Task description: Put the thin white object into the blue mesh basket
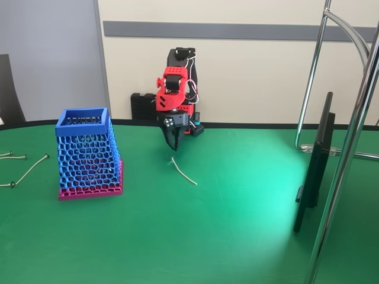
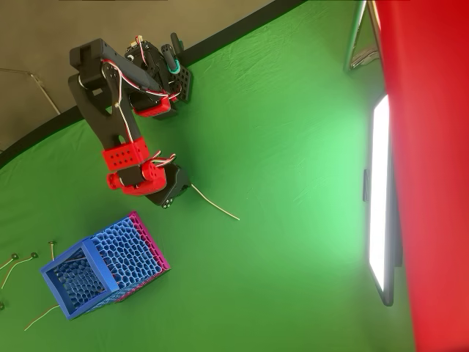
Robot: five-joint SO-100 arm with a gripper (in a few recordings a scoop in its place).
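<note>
- Approach step: our gripper (image 1: 174, 144) hangs just above the near end of the thin white object (image 1: 183, 170), which lies on the green table (image 1: 237, 225); fingers look closed, empty.
- Next, we judge: open, drop, pinch, carry to blue mesh basket (image 1: 89, 155), left in fixed view.

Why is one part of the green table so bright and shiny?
In the fixed view, the lit screen throws a pale glow on the green table beside it. In the overhead view, the screen is washed out white, and a blurry red shape covers the right edge.
</note>
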